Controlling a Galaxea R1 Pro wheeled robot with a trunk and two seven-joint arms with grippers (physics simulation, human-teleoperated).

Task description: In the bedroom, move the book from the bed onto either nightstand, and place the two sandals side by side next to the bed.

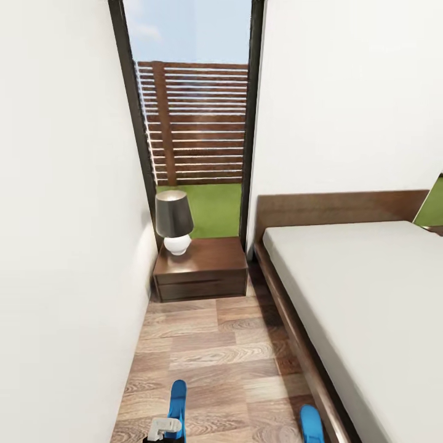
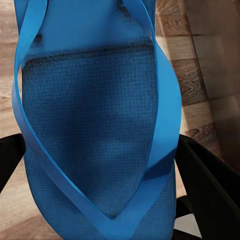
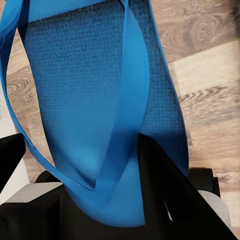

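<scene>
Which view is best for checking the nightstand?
Head view: the nightstand shows whole, between wall and bed, with a lamp on top. The wrist views give nothing on it; each looks at a blue sandal over plank floor.

You have nothing to read here: no lettering, label, brand mark, number or sign shows on any surface in the three views.
</scene>
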